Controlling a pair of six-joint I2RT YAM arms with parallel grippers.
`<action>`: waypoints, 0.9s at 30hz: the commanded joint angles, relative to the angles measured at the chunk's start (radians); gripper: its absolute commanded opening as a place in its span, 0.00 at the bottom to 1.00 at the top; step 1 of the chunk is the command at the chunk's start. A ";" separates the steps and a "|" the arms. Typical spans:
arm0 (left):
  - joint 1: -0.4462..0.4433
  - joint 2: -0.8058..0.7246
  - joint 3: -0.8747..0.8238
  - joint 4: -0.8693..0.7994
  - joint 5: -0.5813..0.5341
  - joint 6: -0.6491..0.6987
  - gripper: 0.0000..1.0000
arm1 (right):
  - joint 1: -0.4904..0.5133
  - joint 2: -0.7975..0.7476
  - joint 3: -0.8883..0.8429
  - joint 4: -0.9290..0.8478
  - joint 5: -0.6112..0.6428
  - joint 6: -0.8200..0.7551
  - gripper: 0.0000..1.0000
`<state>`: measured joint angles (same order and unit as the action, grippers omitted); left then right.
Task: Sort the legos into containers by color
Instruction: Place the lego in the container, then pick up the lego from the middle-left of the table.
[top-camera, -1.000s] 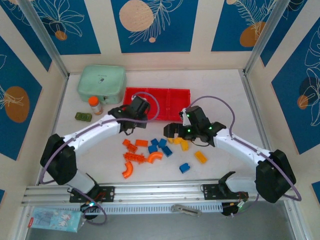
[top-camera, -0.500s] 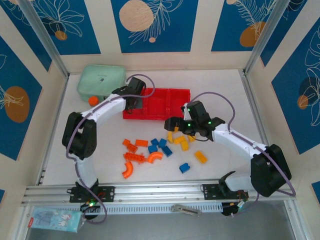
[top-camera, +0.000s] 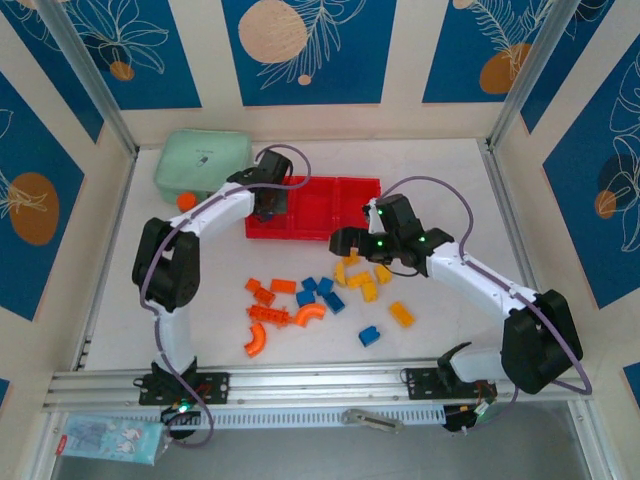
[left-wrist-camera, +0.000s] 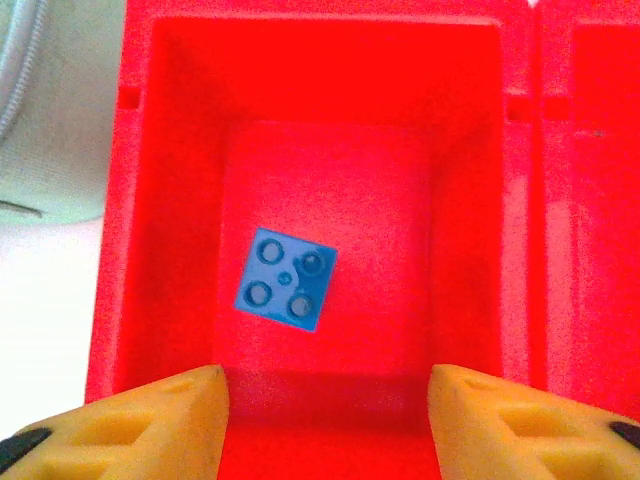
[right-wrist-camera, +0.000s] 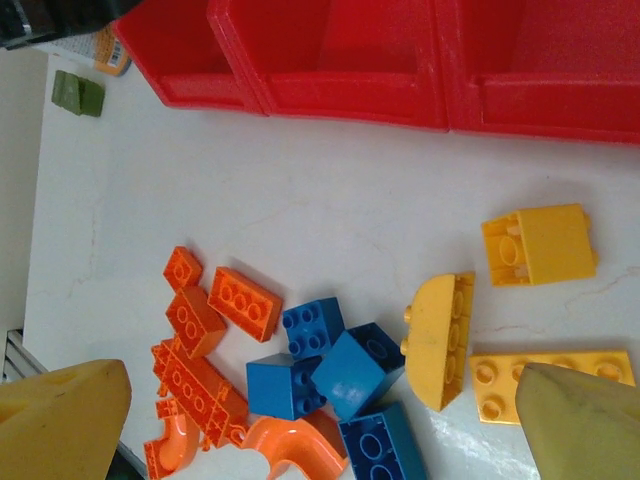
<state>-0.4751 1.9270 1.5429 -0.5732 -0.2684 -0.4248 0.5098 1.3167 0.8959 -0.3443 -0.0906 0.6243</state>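
Left gripper (left-wrist-camera: 325, 385) hangs above the left end compartment of the shallow bright red three-compartment plastic tray (left-wrist-camera: 160, 200), its yellow fingers (left-wrist-camera: 150, 415) parted with nothing between them. One small blue four-stud plastic brick (left-wrist-camera: 285, 278) lies studs up on that compartment's floor, askew to the walls and touching none. Right gripper (right-wrist-camera: 320, 395) hovers with jaws spread wide and empty over the loose bricks on the white table (right-wrist-camera: 300, 180), just in front of the tray. These are small orange plastic bricks (right-wrist-camera: 245, 302) on the left, blue bricks (right-wrist-camera: 355, 370) in the middle and yellow bricks (right-wrist-camera: 537, 245) on the right. Beside the tray's left end sits a mint green rounded case (top-camera: 203, 160).
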 joint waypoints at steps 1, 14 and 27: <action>0.001 -0.118 -0.072 -0.013 0.114 -0.013 0.57 | -0.008 -0.037 0.016 -0.083 -0.024 -0.036 0.99; -0.186 -0.365 -0.383 -0.047 0.194 -0.127 0.64 | 0.011 -0.130 -0.086 -0.205 -0.046 -0.008 0.99; -0.411 -0.385 -0.447 -0.119 0.181 -0.236 0.66 | 0.065 -0.185 -0.181 -0.213 -0.033 0.047 0.99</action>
<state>-0.8555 1.5566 1.1107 -0.6437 -0.0753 -0.5995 0.5705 1.1568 0.7361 -0.5369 -0.1093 0.6479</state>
